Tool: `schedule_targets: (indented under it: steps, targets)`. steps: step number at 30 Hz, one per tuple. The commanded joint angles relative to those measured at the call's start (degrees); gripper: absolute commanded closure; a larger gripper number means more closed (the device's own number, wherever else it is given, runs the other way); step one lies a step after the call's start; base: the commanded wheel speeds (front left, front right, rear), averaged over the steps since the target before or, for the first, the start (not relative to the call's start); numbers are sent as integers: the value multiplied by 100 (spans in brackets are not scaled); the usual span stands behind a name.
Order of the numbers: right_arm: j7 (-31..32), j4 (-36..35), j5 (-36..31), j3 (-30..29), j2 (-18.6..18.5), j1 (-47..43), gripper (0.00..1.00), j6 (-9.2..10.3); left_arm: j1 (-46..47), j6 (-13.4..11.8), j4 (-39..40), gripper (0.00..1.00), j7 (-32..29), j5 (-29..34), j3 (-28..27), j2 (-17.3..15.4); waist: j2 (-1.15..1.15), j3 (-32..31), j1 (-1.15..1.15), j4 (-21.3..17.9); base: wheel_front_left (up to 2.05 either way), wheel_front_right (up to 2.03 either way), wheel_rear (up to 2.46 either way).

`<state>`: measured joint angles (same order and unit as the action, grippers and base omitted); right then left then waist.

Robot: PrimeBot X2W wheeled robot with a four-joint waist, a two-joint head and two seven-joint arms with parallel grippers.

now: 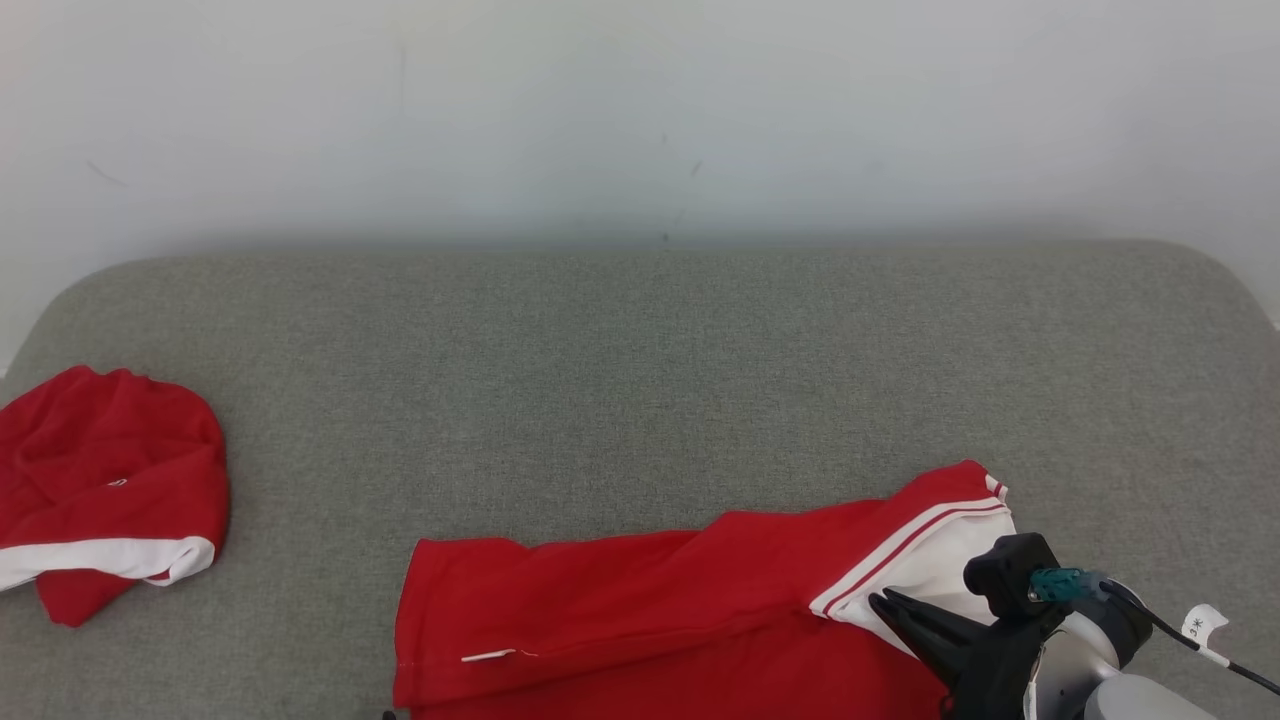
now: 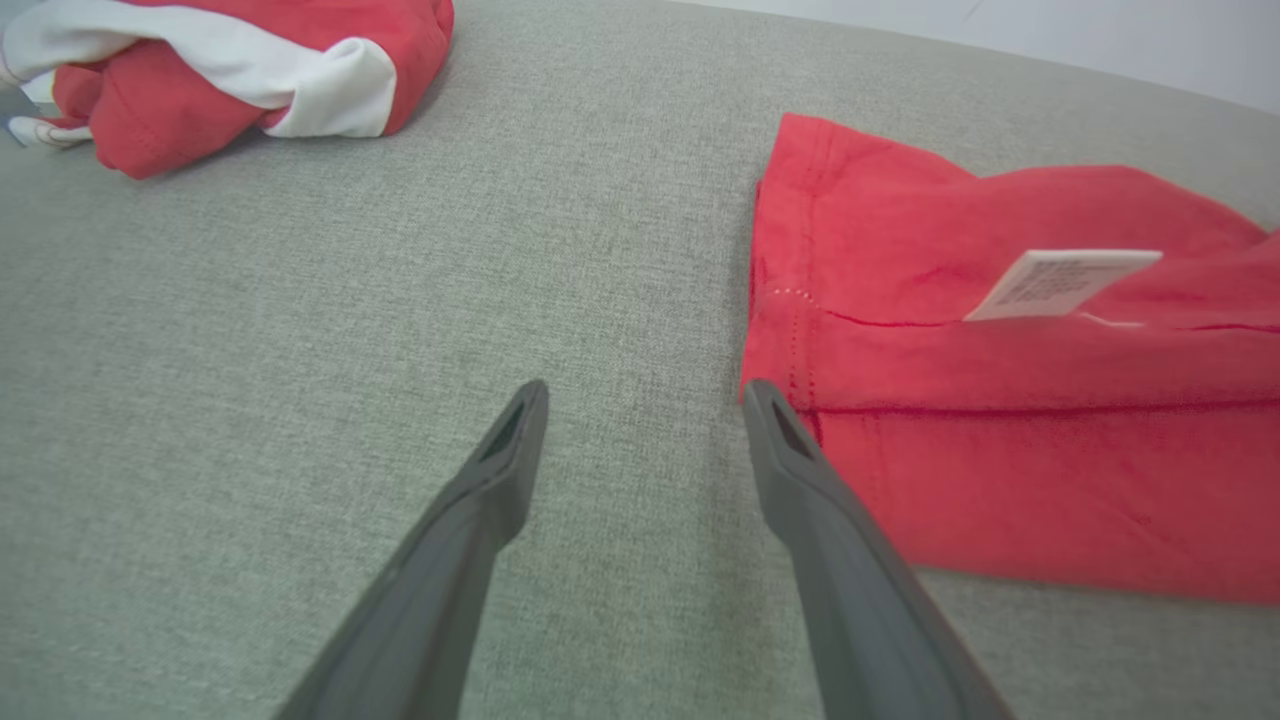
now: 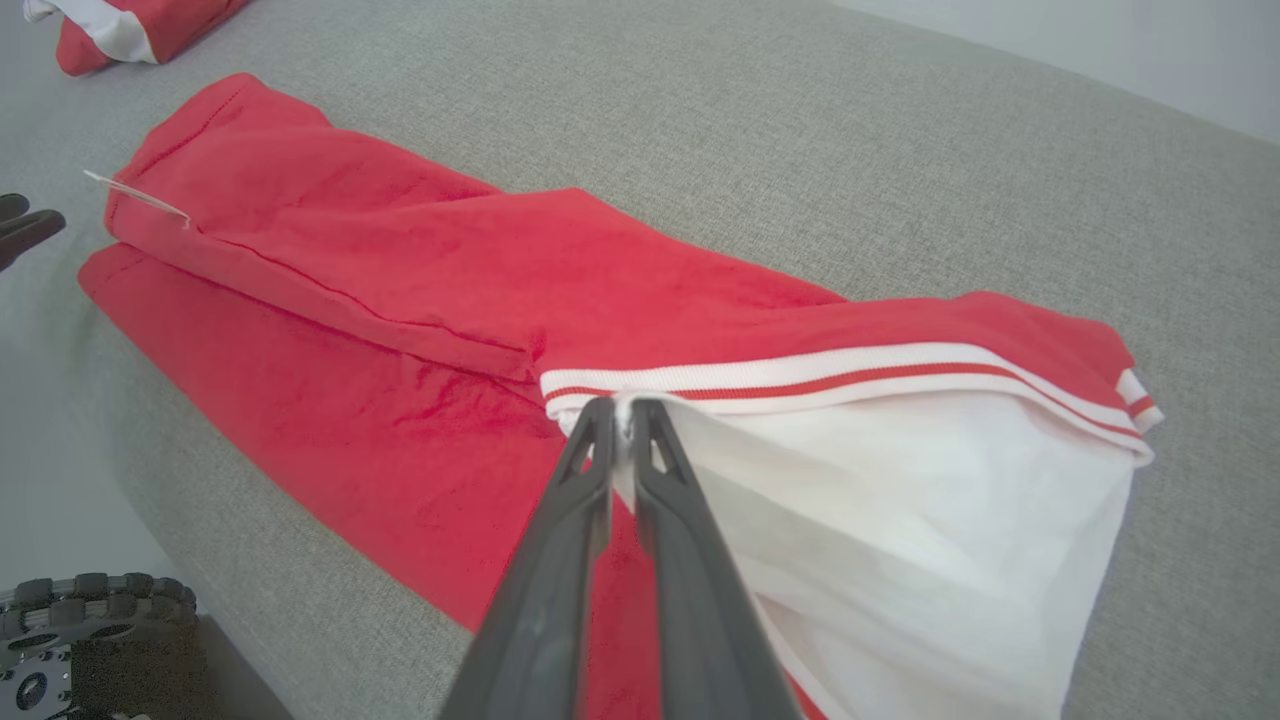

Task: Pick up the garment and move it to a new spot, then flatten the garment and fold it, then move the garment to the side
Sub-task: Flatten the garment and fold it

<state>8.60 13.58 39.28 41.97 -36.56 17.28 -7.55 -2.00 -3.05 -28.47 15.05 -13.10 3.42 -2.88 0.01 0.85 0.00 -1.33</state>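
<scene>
The garment (image 1: pixel 650 610), a red shirt with a white panel (image 3: pixel 900 480) and striped trim (image 3: pixel 850 372), lies stretched along the near edge of the grey cushion (image 1: pixel 640 350). It is partly doubled over itself, with its red hem end toward the robot's left and its white end toward the right. The right gripper (image 3: pixel 622 408) has its fingers pressed almost together on the edge of the white cloth just below the trim, pinching a thin layer of it. That spot probably gives a firm edge by which to draw this end out flat. The left gripper (image 2: pixel 645 395) is spread wide and holds nothing, low over bare cushion with one finger just beside the hem corner, near the care label (image 2: pixel 1060 283). It seems placed to take the opposite end, so both ends can be pulled taut together. A second red-and-white garment (image 1: pixel 100 480) lies bunched at the cushion's far left, well apart, apparently out of the working area.
</scene>
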Motion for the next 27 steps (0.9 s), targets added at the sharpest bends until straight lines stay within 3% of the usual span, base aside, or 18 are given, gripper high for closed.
schedule_targets:
  steps: [1, 14, 15, 16, 17, 27]
  targets:
    - [-8, -19, 82, 13, 30, -39, 100, 14, 39, -6, 7, 0, 18, 44, 8, -1, -1, -6, 0, -19, 0, 0, 0]
    - [-666, -55, 79, -426, 447, -876, 100, 14, -21, 9, 90, 0, 18, 56, -153, 0, -1, -81, 0, -356, 0, 0, 0]
    - [-733, -32, 31, -475, 502, -949, 86, 14, -16, 11, 92, 0, 18, 53, -159, 0, -1, -81, 0, -391, 0, 0, 0]
    - [-790, -23, 6, -503, 576, -1022, 56, 14, -5, 13, 91, 0, 18, 44, -162, -1, -1, -81, 0, -421, 0, 0, 0]
    - [-849, -9, -15, -542, 644, -1079, 2, 14, 8, 12, 91, 0, 18, 35, -160, -1, -1, -78, 0, -452, 0, 0, 0]
    - [-1446, 317, -451, -1024, 1113, -1594, 0, 14, 42, -25, 81, 0, 18, -14, -176, -2, -1, -59, 0, -630, 0, 0, 0]
